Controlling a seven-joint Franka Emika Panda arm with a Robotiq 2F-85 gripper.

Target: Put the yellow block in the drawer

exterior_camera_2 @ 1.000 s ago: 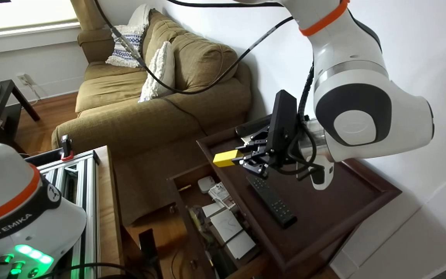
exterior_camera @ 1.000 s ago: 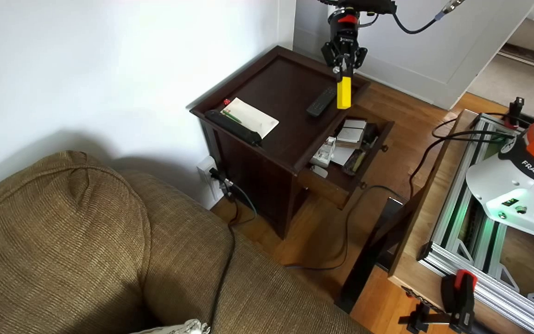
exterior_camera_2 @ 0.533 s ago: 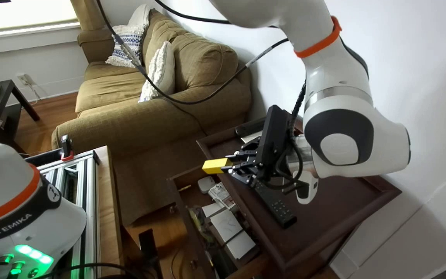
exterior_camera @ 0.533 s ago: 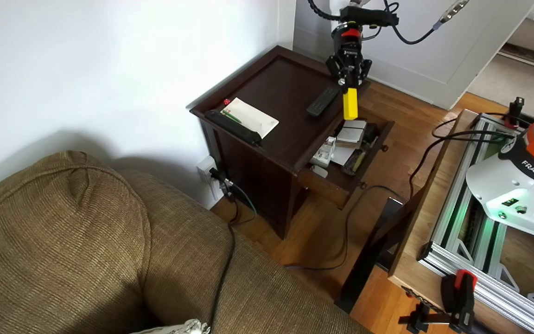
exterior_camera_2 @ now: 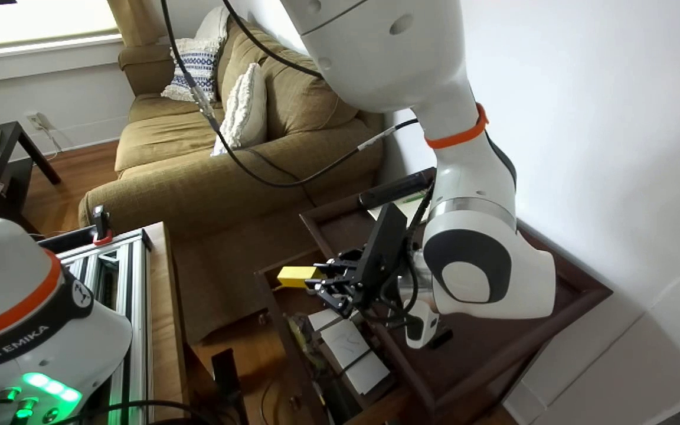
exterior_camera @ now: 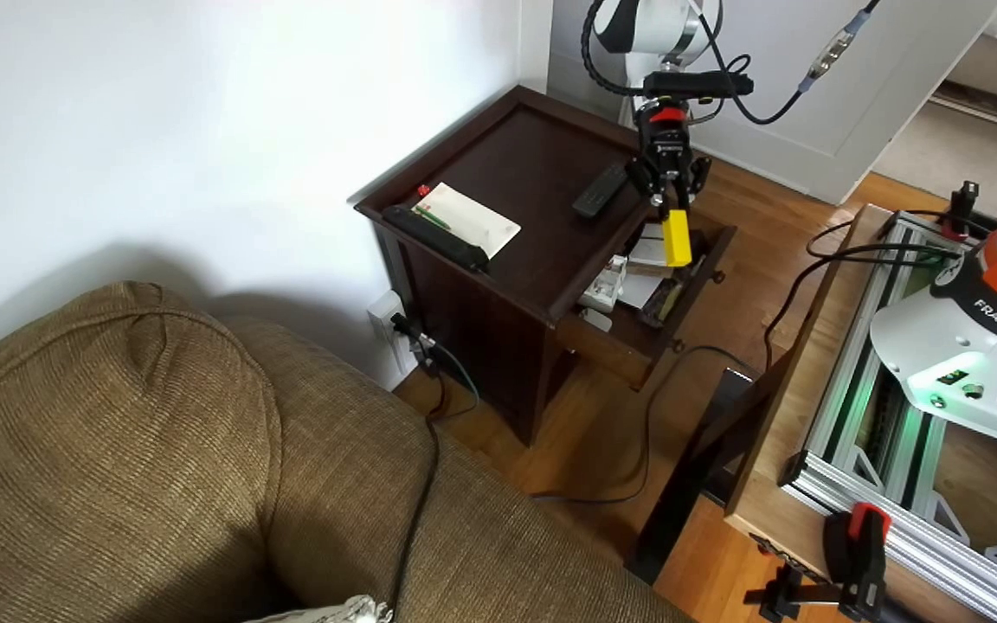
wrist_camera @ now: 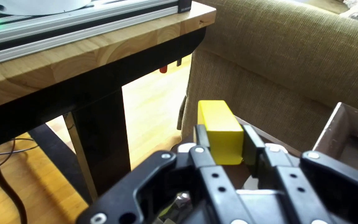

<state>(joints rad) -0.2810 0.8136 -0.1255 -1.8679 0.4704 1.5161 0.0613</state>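
Note:
The yellow block [exterior_camera: 677, 239] is held in my gripper [exterior_camera: 673, 204] by one end, its other end sticking out past the fingertips. It also shows in an exterior view [exterior_camera_2: 294, 276] and in the wrist view [wrist_camera: 223, 130] between the two fingers. The dark brown drawer [exterior_camera: 604, 343] is pulled open from the side table; its front also shows in an exterior view [exterior_camera_2: 280, 319]. In both exterior views the block appears over the open drawer; its exact height above it is hard to tell. The block's gripped sides are covered by the fingers.
The drawer holds white papers [exterior_camera_2: 352, 348], a white box [exterior_camera: 606, 284] and small items. On the side table [exterior_camera: 516, 164] lie a black remote [exterior_camera: 601, 190], a cream pad [exterior_camera: 472, 221] and a black bar [exterior_camera: 435, 238]. The couch [exterior_camera: 351, 415] and the robot's bench [exterior_camera: 767, 450] stand nearby.
My gripper has moved down and outward from over the side table's top to over the drawer, carrying the yellow block. The drawer and other things have not moved.

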